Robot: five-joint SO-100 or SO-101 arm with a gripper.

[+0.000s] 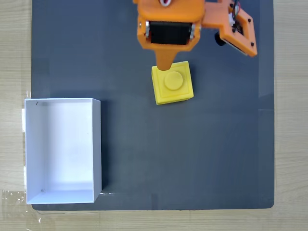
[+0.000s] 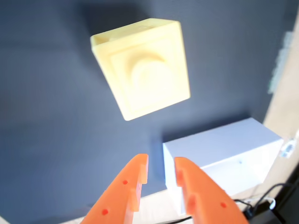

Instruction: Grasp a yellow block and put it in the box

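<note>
The yellow block (image 1: 173, 83) lies on the dark mat with its round stud facing up, in the upper middle of the fixed view. My orange gripper (image 1: 163, 66) reaches in from the top edge, its tip above the block's far left corner. In the wrist view the fingers (image 2: 135, 179) stand almost together with nothing between them, so the gripper (image 2: 160, 163) is shut and empty. The yellow block (image 2: 145, 67) lies beyond the tips there, apart from them. The white box (image 1: 96, 144) stands open-topped at the lower left, a good way from the block, and the box (image 2: 219, 149) also shows in the wrist view.
A dark grey mat (image 1: 192, 159) covers most of the wooden table (image 1: 291, 120), whose light surface shows at the sides and the bottom. Clear tape (image 1: 12, 197) holds the mat's edge. Black cables (image 2: 266, 207) lie past the mat's edge in the wrist view.
</note>
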